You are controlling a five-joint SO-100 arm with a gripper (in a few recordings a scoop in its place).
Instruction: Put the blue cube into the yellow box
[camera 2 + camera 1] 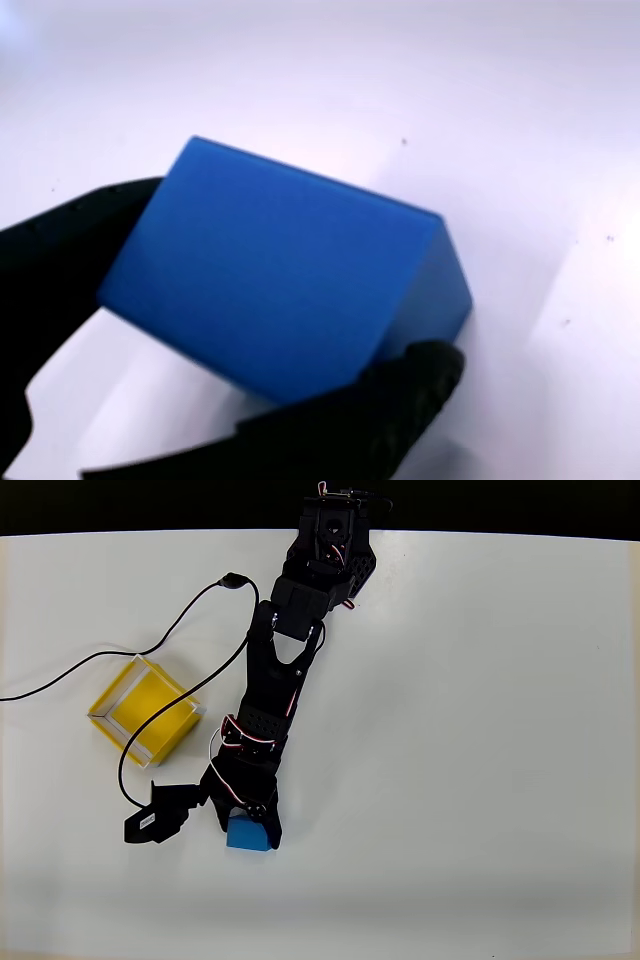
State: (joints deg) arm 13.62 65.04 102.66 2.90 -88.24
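Tool (pixel 247 825) of the black arm (pixel 280 680) grips the blue cube (pixel 247 835) between its two fingers (pixel 60 250), closed against opposite faces, as the wrist view shows. Seen from overhead, the cube sits low over the white tabletop (pixel 480 730), well apart from the yellow box (pixel 146 711), below and to its right. A black cable (pixel 165 715) crosses the box.

White table (pixel 480 730), black cable (pixel 175 625) curling across it (upper left)
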